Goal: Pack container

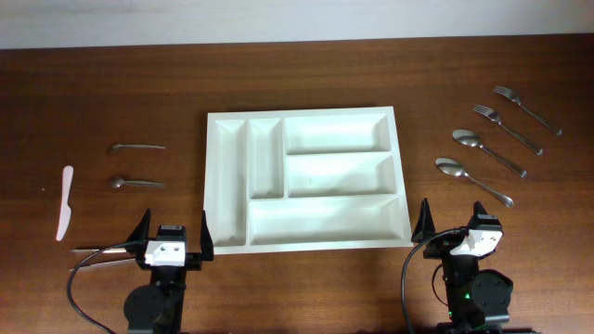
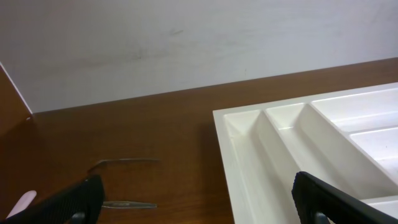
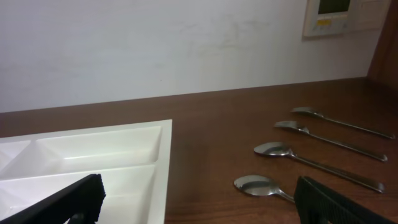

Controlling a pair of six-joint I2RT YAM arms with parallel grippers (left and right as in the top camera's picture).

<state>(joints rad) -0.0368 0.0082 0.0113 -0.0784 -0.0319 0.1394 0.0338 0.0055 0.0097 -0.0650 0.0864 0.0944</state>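
The dark wooden table [image 1: 93,74] carries the container [image 1: 212,186] flat at its centre: a glossy white tray with five bare compartments. Near its front corners, the left gripper [image 1: 174,225] and right gripper [image 1: 455,223] gape wide, holding nothing. The wall panel's [image 3: 336,15] print is too small to read.

container [image 1: 212,176]: plain white | table [image 1: 111,83]: dark red-brown, streaked wood grain | forks [image 1: 508,128]: silver | spoons [image 1: 469,139]: silver, glossy bowls | knife [image 1: 65,199]: pale, perhaps pinkish-white, too small to be sure | left gripper [image 1: 175,217]: black fingers, white body | right gripper [image 1: 453,211]: same black and white | wall [image 2: 186,43]: off-white, faint smudges
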